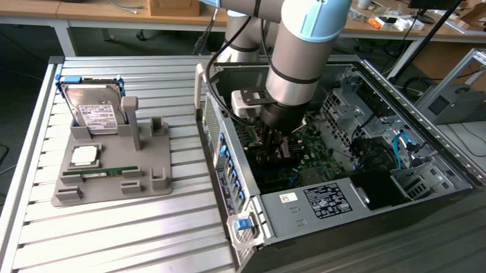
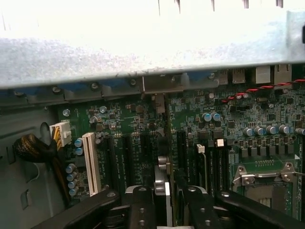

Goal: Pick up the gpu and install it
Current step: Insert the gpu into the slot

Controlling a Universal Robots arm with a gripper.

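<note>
gripper [image 2: 164, 202] clamped on the gpu [image 2: 162, 177], card held edge-on between the fingers [image 2: 140, 210], inside the open pc case [image 1: 425, 122], over the motherboard [image 2: 128, 119] slots, near the white PCI slot [image 2: 90, 162].

One robot arm [image 1: 304, 51] is working here, and one open computer case [image 1: 448, 165] is lying on the one slatted table [image 1: 114, 239]. One grey holder [image 1: 152, 182] is sitting beside it, carrying one hard drive [image 1: 95, 108], one processor chip [image 1: 85, 154] and one memory stick [image 1: 110, 170] (three parts in all). Inside the case, one power supply [image 1: 292, 216] is sitting. In the wrist view, one gripper [image 2: 164, 200] is showing two black fingers [image 2: 140, 205], with one gpu [image 2: 163, 191] being pinched edge-on between them. The one motherboard [image 2: 133, 119] is showing one white slot [image 2: 90, 162], one white connector [image 2: 61, 133], one processor socket [image 2: 264, 183] and one red-and-black twisted wire [image 2: 257, 90].
</note>
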